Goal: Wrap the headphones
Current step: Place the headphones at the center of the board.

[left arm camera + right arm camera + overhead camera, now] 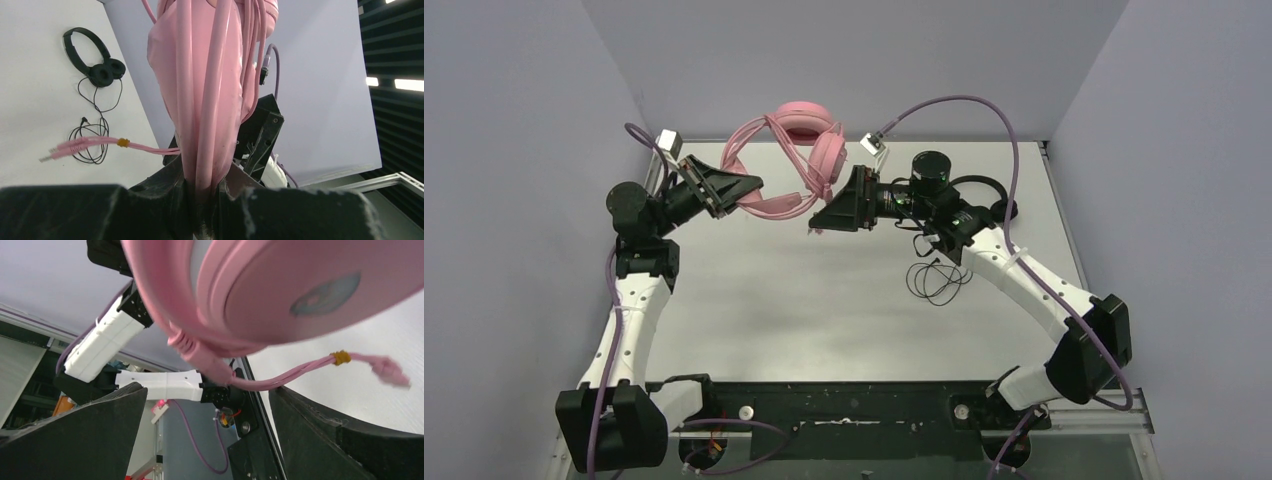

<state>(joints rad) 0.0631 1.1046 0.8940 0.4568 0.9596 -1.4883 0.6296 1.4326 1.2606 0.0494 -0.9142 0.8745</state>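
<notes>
Left arm (pixel 634 310) rises from the near-left corner, elbow bent, forearm reaching right and slightly far. Left gripper (pixel 205 190) is pinched narrow on the pink headphones (pixel 796 150), clamping a padded pink section with strands of pink cable (pixel 185 75) running over it; can't tell which part of the headset that is. The headset is held up off the table (pixel 824 310), far-centre, with the headband looping up above the gripper.

Right arm (pixel 1024 275) comes from the near-right corner, forearm angled far and left, wrist pointing left at the pink set. Right gripper (pixel 832 205) has its jaws spread wide, holding nothing. From the right wrist view a pink earcup (pixel 300 290) hangs just above the gap and isn't touching either finger.

The cable's tail carries a yellow band (pixel 122 142) and ends in pink plugs (pixel 60 150), dangling loose.

Black headphones (pixel 95 60) lie flat on the table at the far right, behind the right arm. Their thin black cable (pixel 939 280) trails nearer in a loose coil.

There's a greyish emblem on the earcup face, too blurred to read.
</notes>
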